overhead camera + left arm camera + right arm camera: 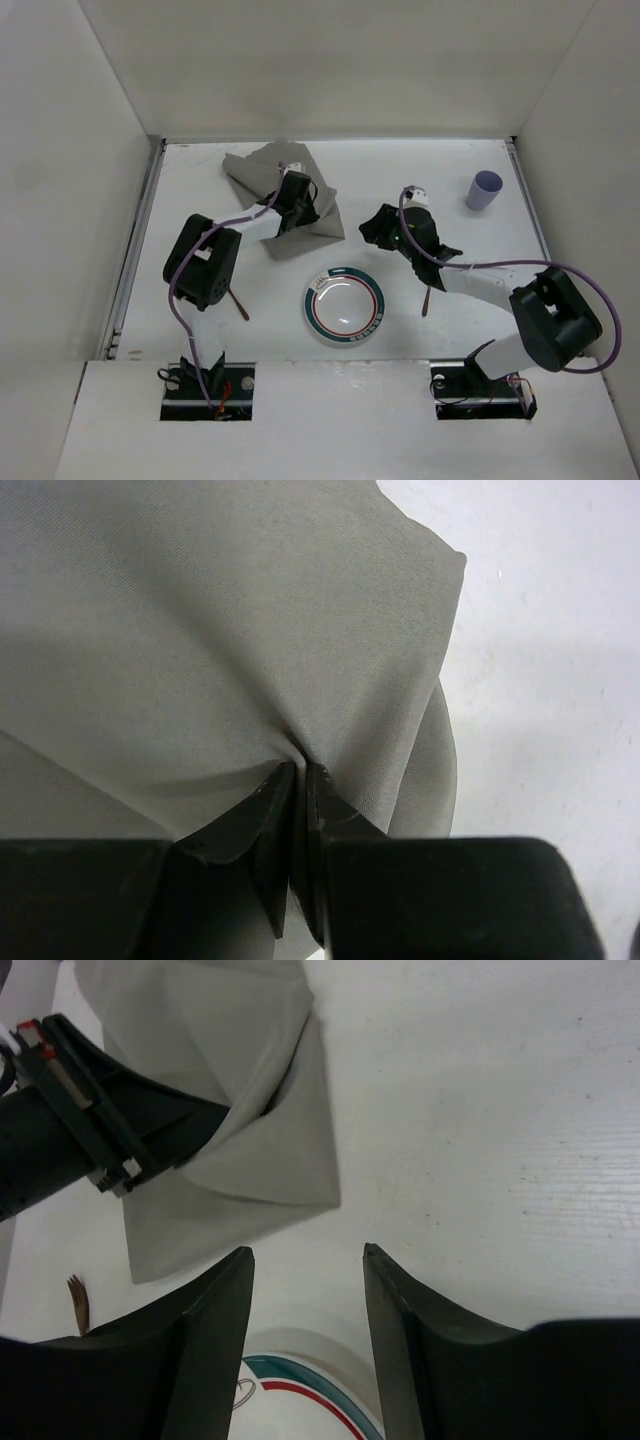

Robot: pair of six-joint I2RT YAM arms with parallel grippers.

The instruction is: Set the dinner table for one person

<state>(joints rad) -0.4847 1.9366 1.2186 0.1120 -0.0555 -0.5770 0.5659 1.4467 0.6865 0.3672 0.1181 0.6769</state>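
The dinner table [430, 160] is a white tabletop. A grey cloth placemat [265, 170] lies crumpled at its back left. My left gripper [312, 208] is shut on a pinched fold of that placemat [250, 640]; in the left wrist view the left gripper [300, 768] has cloth bunched between its jaws. My right gripper [370, 228] hovers open and empty between the placemat and a white plate [344, 305] with a green and red rim. In the right wrist view the right gripper [308, 1252] stands over bare table, with the placemat [250, 1160] ahead and the plate [300, 1400] below.
A lilac cup [484, 190] stands at the back right. A brown-handled utensil [238, 305] lies left of the plate and another [427, 300] lies to its right. The left arm [80, 1120] reaches in from the left in the right wrist view. Metal rails [140, 230] edge the table.
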